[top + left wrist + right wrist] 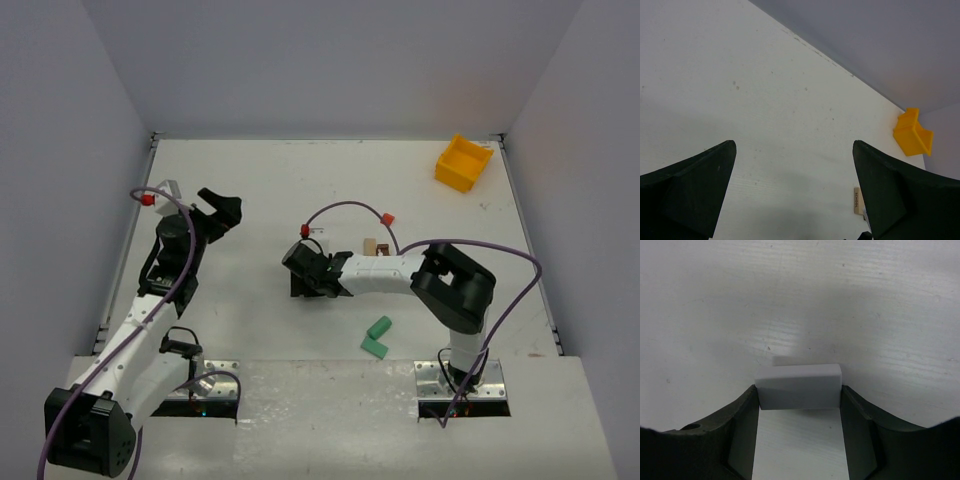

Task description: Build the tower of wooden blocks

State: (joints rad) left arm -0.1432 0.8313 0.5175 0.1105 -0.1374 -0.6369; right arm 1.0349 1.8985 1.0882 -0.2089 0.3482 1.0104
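The right gripper [800,395] is pinching a smooth, matte white block [799,385], a rectangular bar with softened edges, by its short ends at the middle of the faintly grained table [800,300]. The left gripper [795,190] is standing fully spread, holding nothing. Two green blocks [379,327] are lying together near the right arm's base, and a tan block [370,247] is sitting just behind its forearm.

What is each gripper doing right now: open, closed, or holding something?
Left gripper: open, holding nothing.
Right gripper: closed on a white block.
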